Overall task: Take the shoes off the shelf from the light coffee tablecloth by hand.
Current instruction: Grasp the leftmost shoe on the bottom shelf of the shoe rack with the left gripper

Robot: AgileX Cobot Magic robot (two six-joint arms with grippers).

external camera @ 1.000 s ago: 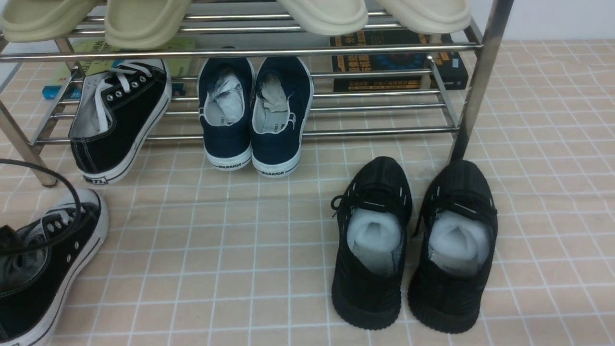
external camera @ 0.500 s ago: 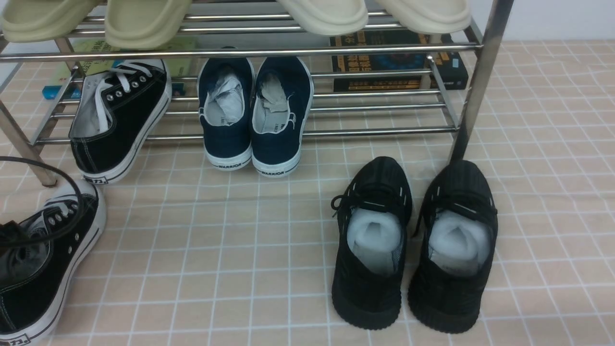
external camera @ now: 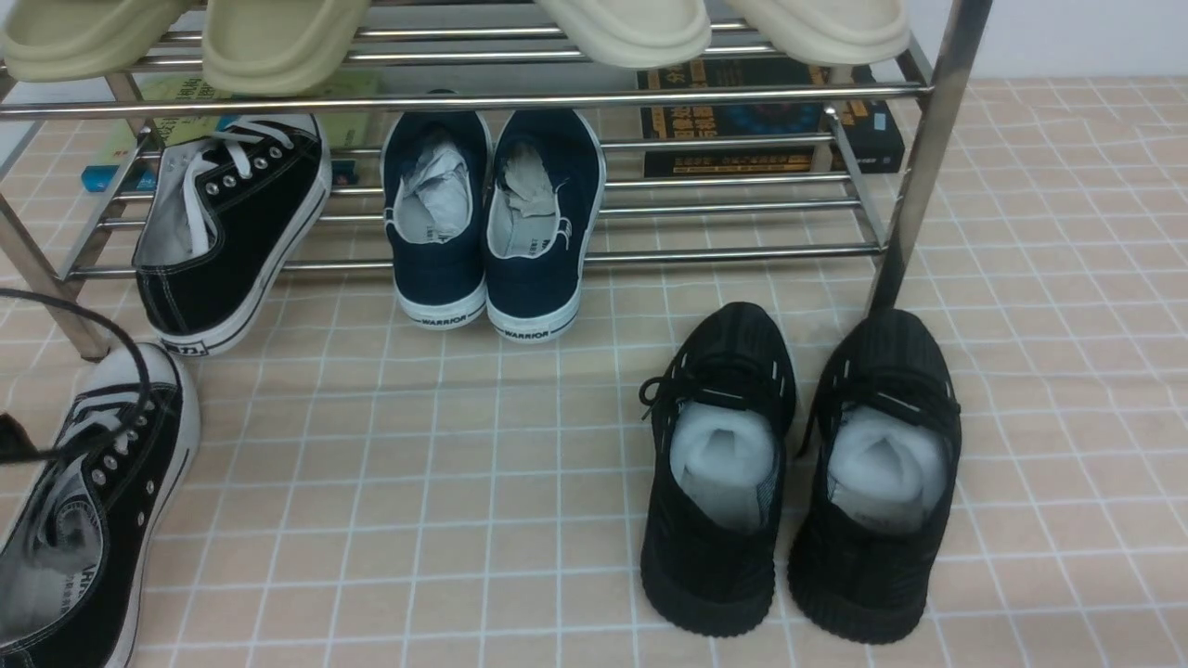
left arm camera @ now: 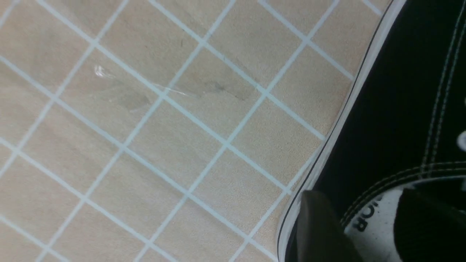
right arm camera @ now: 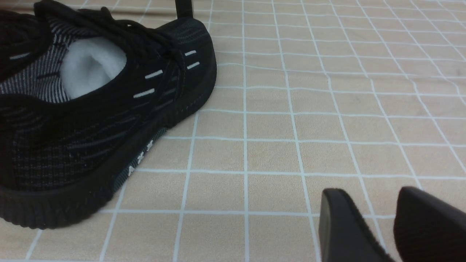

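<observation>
One black canvas sneaker (external camera: 83, 520) with a white toe cap lies on the light coffee tablecloth (external camera: 418, 482) at the near left. My left gripper (left arm camera: 362, 193) is part open at its side wall (left arm camera: 393, 120), one finger outside and one inside the collar. In the front view only the gripper's cable and a dark edge show. The other sneaker of the pair (external camera: 232, 232) leans on the lower tier of the chrome shelf (external camera: 650, 97), heel hanging over the front tube. My right gripper (right arm camera: 367, 196) hovers low over bare cloth, jaws close together and empty.
Navy WARRIOR slip-ons (external camera: 492, 223) sit on the lower tier beside the leaning sneaker. All-black knit sneakers (external camera: 798, 473) stand on the cloth by the shelf's right post (external camera: 919, 158); one shows in the right wrist view (right arm camera: 91, 109). Pale slippers (external camera: 278, 37) lie on the top tier, books (external camera: 761, 121) behind.
The near sneaker has turned its toe toward the shelf and lies flatter. The right side has not changed.
</observation>
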